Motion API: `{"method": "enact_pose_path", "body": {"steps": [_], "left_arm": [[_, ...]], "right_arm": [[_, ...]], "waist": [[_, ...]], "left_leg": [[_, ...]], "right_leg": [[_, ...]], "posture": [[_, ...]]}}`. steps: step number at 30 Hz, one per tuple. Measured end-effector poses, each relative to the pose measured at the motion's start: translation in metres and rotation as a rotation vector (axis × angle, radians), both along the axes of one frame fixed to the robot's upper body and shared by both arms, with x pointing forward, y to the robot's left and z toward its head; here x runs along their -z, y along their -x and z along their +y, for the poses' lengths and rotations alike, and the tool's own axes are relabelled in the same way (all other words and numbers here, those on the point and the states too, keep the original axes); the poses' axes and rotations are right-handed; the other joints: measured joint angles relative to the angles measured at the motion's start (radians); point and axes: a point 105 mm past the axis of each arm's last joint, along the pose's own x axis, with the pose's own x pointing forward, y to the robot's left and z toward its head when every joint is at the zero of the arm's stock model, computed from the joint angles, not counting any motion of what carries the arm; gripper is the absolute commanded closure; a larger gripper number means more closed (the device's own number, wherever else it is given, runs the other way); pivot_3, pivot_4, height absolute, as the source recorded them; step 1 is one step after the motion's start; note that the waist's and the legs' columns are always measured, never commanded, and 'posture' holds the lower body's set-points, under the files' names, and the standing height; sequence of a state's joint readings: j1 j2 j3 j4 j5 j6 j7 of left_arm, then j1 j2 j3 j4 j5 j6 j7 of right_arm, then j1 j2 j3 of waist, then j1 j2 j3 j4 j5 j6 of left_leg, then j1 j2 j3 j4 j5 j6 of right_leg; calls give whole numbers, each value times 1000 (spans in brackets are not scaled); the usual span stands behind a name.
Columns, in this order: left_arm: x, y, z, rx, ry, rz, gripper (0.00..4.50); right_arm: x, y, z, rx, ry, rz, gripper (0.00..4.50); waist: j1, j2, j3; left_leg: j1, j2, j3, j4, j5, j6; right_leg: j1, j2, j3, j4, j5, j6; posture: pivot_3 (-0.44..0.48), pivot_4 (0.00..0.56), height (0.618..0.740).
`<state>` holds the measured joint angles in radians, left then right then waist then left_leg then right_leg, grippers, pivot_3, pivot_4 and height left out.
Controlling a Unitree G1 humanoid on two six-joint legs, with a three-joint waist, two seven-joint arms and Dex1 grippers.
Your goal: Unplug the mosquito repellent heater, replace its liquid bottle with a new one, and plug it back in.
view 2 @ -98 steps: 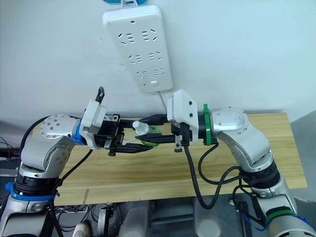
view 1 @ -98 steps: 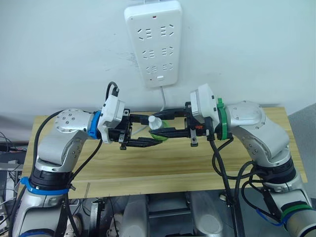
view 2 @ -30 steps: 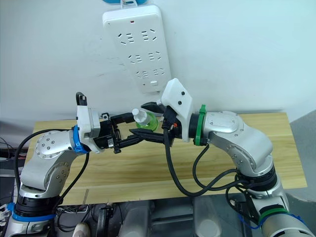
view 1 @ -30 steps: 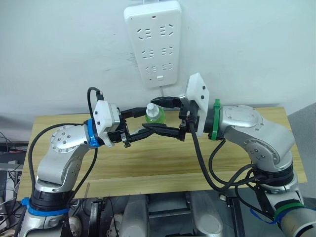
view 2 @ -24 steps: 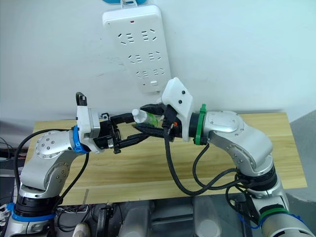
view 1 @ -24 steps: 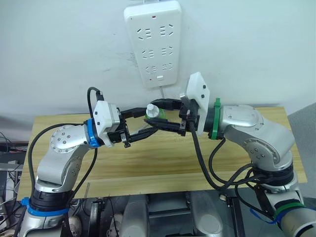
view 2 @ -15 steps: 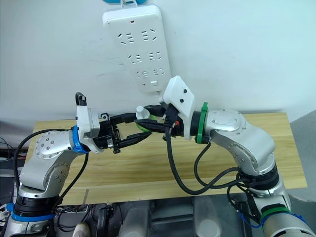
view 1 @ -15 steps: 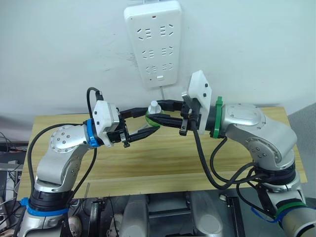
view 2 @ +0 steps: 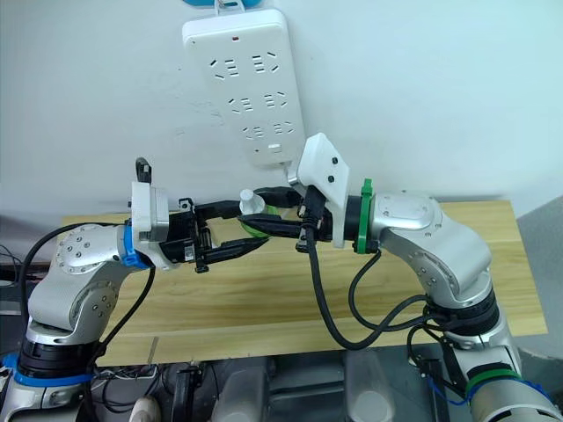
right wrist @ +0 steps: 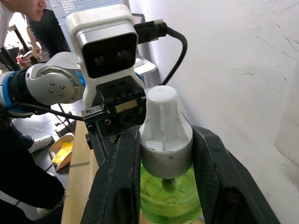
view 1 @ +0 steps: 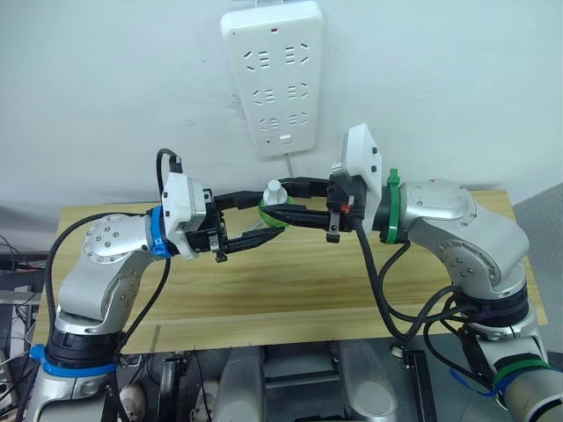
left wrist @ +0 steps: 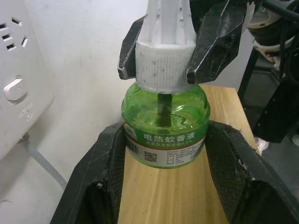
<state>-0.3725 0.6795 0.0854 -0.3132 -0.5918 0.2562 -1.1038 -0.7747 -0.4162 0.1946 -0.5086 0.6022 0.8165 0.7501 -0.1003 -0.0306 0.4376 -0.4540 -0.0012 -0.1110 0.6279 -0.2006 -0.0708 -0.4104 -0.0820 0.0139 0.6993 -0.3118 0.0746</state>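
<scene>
Your left fingers press on both sides of the green body of the new one, and your right fingers clamp its whitish screw cap. You hold the bottle upright in the air between the two grippers, above the tabletop and just in front of the white wall. The left gripper reaches in from the left and grips low on the bottle; the right gripper reaches in from the right and grips higher. Above the bottle, the long white power strip hangs on the wall, its cable running down behind the grippers.
</scene>
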Motion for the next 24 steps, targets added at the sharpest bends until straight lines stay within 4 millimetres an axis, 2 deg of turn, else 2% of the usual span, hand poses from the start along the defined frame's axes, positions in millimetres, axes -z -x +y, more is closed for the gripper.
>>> {"method": "enact_pose_path", "body": {"steps": [24], "left_arm": [[-1,16,-3,200,-58,137,2308]], "right_arm": [[4,16,0,-212,49,-73,3350]], "waist": [[0,0,0]], "left_leg": [[0,0,0,0,1,-2]], "right_leg": [[0,0,0,0,0,0]], "posture": [[-160,450,730]]}}
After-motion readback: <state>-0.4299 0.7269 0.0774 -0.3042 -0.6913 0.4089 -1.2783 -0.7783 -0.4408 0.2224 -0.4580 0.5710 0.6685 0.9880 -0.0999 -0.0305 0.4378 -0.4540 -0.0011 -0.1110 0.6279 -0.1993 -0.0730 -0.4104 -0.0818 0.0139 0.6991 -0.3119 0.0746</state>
